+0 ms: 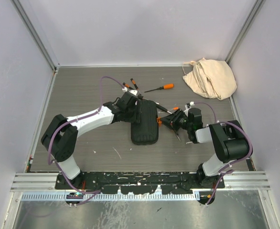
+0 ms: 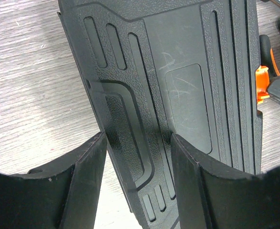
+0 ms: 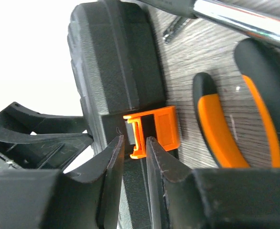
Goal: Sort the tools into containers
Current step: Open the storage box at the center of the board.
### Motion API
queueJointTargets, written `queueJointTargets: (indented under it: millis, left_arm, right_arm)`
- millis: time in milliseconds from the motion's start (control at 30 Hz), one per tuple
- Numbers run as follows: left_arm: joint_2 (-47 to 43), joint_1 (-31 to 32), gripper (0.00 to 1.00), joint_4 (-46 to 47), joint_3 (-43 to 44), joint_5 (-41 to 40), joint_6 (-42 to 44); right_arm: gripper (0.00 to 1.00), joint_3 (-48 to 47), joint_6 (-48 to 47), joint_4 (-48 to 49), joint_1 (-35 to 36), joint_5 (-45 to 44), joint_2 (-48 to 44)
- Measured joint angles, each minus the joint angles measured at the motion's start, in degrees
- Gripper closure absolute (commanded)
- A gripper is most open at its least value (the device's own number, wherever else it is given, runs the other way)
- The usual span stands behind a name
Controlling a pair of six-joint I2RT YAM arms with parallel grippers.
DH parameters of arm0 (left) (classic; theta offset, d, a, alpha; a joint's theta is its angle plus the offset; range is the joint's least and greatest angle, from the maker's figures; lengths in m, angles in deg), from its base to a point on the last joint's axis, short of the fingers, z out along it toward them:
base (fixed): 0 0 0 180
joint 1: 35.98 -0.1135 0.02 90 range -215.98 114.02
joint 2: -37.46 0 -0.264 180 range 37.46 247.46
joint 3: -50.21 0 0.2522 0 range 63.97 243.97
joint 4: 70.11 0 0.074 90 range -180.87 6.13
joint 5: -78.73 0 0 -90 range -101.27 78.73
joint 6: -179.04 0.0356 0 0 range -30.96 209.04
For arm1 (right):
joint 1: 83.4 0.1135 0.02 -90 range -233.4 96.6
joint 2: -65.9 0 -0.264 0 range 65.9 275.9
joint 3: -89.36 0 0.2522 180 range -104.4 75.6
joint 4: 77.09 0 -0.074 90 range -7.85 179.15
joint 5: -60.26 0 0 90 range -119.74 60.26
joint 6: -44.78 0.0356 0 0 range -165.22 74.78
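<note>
The black tool case (image 1: 145, 125) lies shut on the table, ribbed lid (image 2: 178, 76) up. My left gripper (image 1: 136, 106) is over its left side, open; in the left wrist view the gripper (image 2: 137, 138) has one finger past the case's edge and the other over the lid. My right gripper (image 1: 163, 121) is at the case's right side. In the right wrist view the gripper (image 3: 134, 139) is slightly open around the tab of the orange latch (image 3: 159, 126). Orange-handled pliers (image 3: 216, 129) lie just right of the latch.
An orange-handled screwdriver (image 1: 160, 88) and small orange-tipped tools (image 1: 130, 86) lie behind the case. A chrome shaft (image 3: 240, 19) crosses above the pliers. A beige cloth bag (image 1: 210, 78) sits in the back right corner. Walls close in the table on three sides.
</note>
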Motion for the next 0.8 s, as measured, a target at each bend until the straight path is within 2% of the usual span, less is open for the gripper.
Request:
queueJointTargets:
  millis: [67, 133, 567, 800]
  left_arm:
    - [0.0, 0.0, 0.45, 0.0, 0.0, 0.0, 0.2]
    - [0.0, 0.0, 0.45, 0.0, 0.0, 0.0, 0.2]
    - [0.0, 0.0, 0.45, -0.1, 0.0, 0.0, 0.2]
    - [0.0, 0.0, 0.45, -0.3, 0.0, 0.0, 0.2]
  right_arm:
    - [0.58, 0.0, 0.0, -0.2, 0.1, 0.0, -1.2]
    - [0.54, 0.0, -0.2, -0.2, 0.2, 0.0, -2.0]
    - [0.47, -0.2, -1.9, -3.7, 0.3, -1.4, -1.4]
    - [0.57, -1.0, -1.2, -2.3, 0.3, -0.9, 2.3]
